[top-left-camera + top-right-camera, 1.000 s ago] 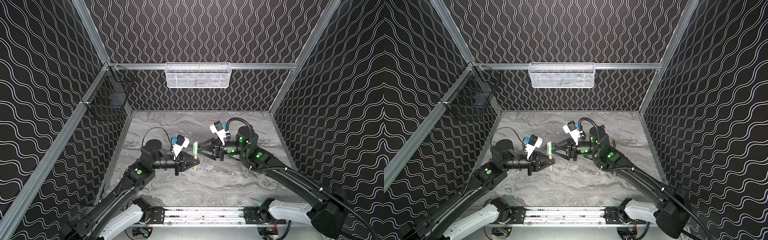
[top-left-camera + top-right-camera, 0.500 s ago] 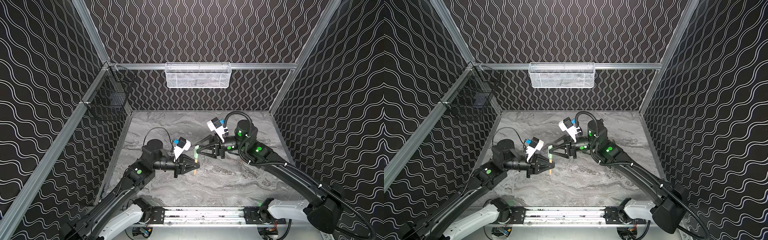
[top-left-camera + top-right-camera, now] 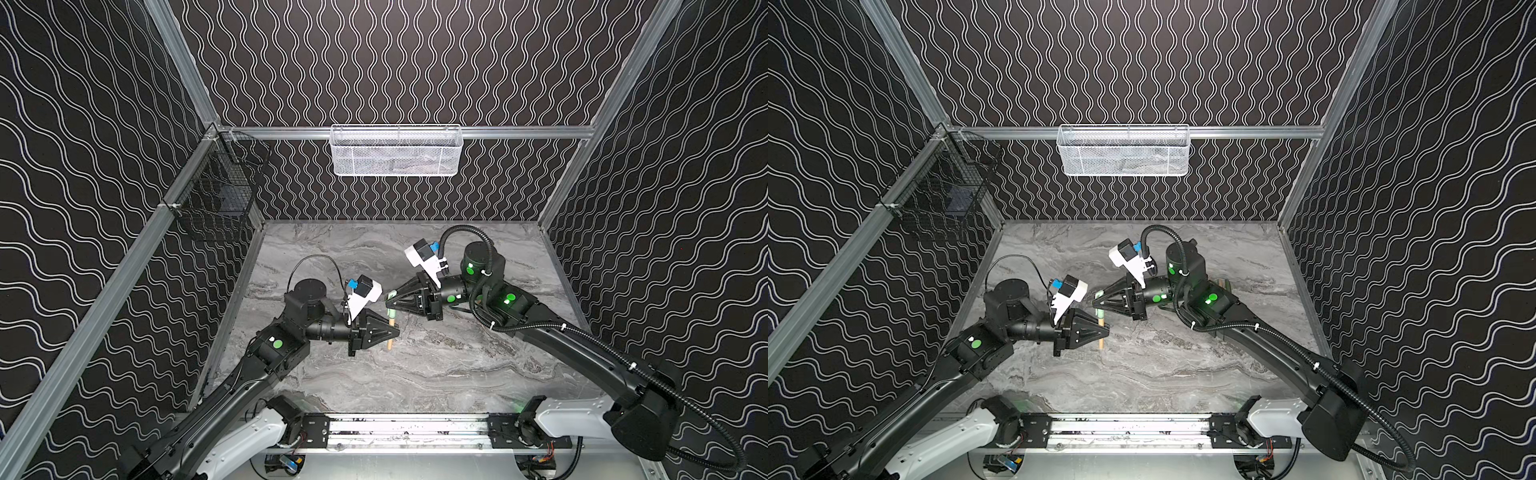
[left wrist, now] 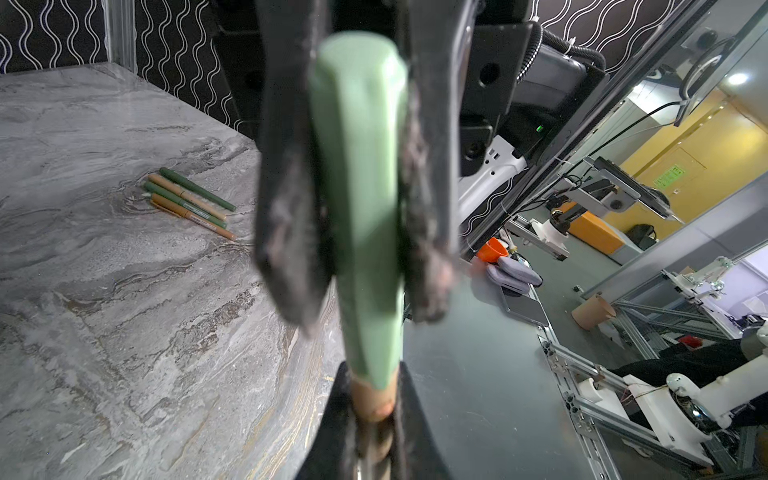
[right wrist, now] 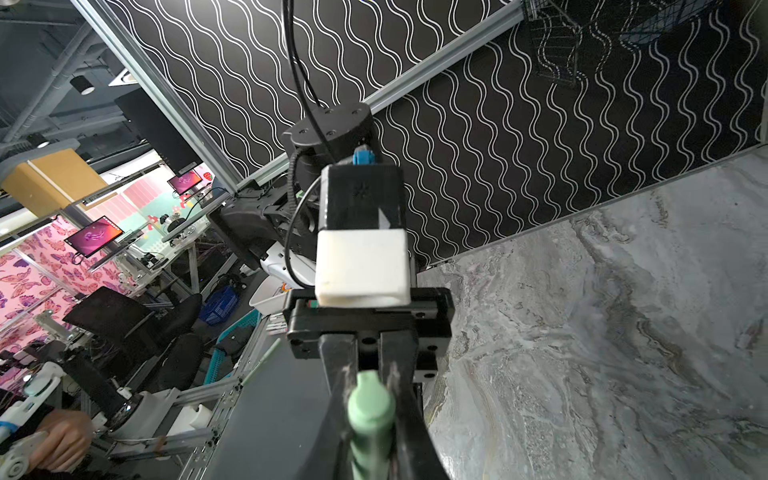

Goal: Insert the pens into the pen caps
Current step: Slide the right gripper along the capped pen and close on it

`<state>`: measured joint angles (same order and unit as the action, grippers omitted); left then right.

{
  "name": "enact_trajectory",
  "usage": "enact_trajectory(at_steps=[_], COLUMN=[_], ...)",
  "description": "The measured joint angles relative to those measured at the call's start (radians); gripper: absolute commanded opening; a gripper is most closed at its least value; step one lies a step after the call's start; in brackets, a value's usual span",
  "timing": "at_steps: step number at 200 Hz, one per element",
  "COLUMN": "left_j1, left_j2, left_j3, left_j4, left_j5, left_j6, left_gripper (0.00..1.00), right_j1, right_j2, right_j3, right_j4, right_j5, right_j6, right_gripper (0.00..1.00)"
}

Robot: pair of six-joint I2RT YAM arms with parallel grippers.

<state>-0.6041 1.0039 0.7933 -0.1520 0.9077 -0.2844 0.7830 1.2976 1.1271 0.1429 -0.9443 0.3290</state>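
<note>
- Moving in from the right over the last second, the right hand (image 3: 390,303) has reached the pale green cap (image 4: 361,187). Its fingers stood apart beside the cap before and have now come in on it.
- Barely shifted in that time, the left hand (image 3: 395,331) sits just left of centre in both top views, clamped tight on the tan-orange pen (image 3: 390,344).
- That pen stands roughly upright. Its lower end pokes out below the left hand, well clear of the grey marbled tabletop (image 3: 436,374).
- Up top, the pale green cap is on the pen's upper end. In the left wrist view the tan barrel comes out of the cap's mouth right at the left hand's fingers.
- Look at the right hand's fingers (image 4: 291,232): one dark pad on each side of the cap, both touching it, so that hand is clamped on the cap.
- From the right wrist view, the cap's rounded end (image 5: 370,409) shows between the two fingers.
- Tip to tip now, with the right hand just above the left one in both top views.
- Four more pens (image 4: 189,201), two green and two tan-orange, lie side by side on the tabletop, well apart from the hands.
- On the back wall, upper centre, hangs a white mesh basket (image 3: 395,151).
</note>
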Motion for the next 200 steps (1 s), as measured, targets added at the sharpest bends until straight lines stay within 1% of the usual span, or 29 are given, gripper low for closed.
enact_trajectory(at_steps=[10,24,73,101,138,150,174,200], left_j1=[0.0,0.0,0.0,0.0,0.001,0.001,0.002,0.0], left_j2=[0.001,-0.001,-0.009,-0.024,-0.011,-0.003,0.006,0.008], left_j3=[0.001,0.005,0.005,-0.022,-0.029,-0.027,-0.019,-0.014], left_j4=[-0.009,-0.024,-0.035,0.01,0.021,0.017,-0.003,-0.084], left_j5=[-0.003,-0.008,-0.072,-0.098,-0.132,-0.154,-0.219,-0.24], left_j6=[0.001,0.002,-0.001,-0.016,-0.034,-0.037,-0.056,-0.056], left_gripper=[0.0,0.0,0.0,0.0,0.0,0.0,0.0,0.0], right_j1=[0.006,0.015,0.042,0.074,0.097,0.098,0.106,0.134], right_j2=[-0.003,-0.01,-0.034,-0.047,-0.044,-0.029,0.021,0.014], right_j3=[-0.006,-0.013,-0.073,-0.103,-0.152,-0.144,-0.075,-0.084], right_j4=[0.002,0.003,0.058,0.088,0.147,0.141,0.051,-0.006], right_j5=[0.016,0.041,0.171,0.27,0.37,0.397,0.459,0.523], right_j6=[0.0,0.0,0.023,0.032,0.08,0.097,0.109,0.135], right_gripper=[0.08,0.0,0.0,0.0,0.0,0.0,0.0,0.0])
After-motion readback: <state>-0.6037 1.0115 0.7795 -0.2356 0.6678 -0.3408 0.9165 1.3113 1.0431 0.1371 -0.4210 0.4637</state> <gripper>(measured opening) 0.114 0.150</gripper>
